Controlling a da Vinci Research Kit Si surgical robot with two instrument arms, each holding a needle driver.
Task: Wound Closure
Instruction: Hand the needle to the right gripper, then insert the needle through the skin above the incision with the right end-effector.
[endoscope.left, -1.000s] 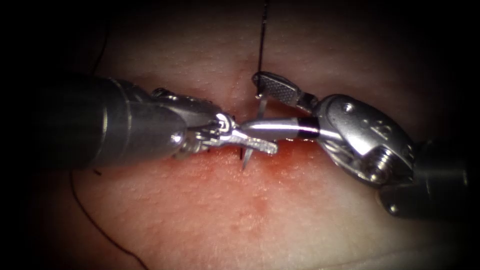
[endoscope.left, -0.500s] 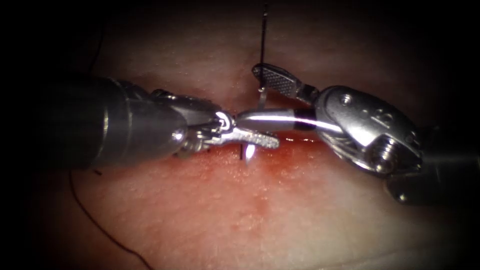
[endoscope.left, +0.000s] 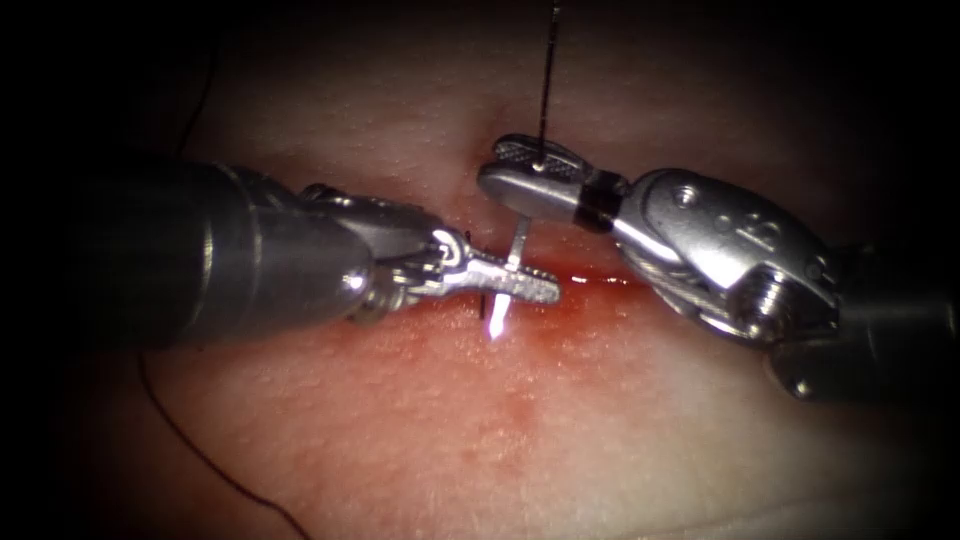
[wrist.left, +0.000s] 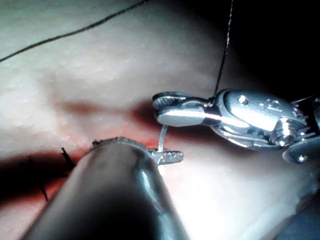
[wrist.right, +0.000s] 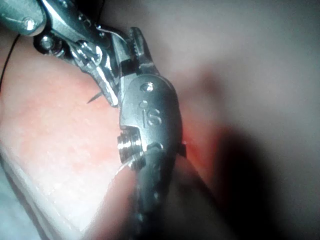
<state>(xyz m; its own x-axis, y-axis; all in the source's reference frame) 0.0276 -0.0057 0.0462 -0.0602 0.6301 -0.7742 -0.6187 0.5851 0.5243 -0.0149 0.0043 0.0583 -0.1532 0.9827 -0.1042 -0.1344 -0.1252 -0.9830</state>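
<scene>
Now 2 tools, L tool (endoscope.left: 520, 288) grips 1 needle (endoscope.left: 508, 285)

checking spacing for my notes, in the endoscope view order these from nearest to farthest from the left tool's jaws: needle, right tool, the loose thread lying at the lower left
1. needle: held in the left tool, its jaws shut, its tip pointing down below the jaws over the cut.
2. right tool: just above and right of them, closed on the needle's upper end, where the thread runs up.
3. loose thread: far off on the tissue, lower left.
</scene>
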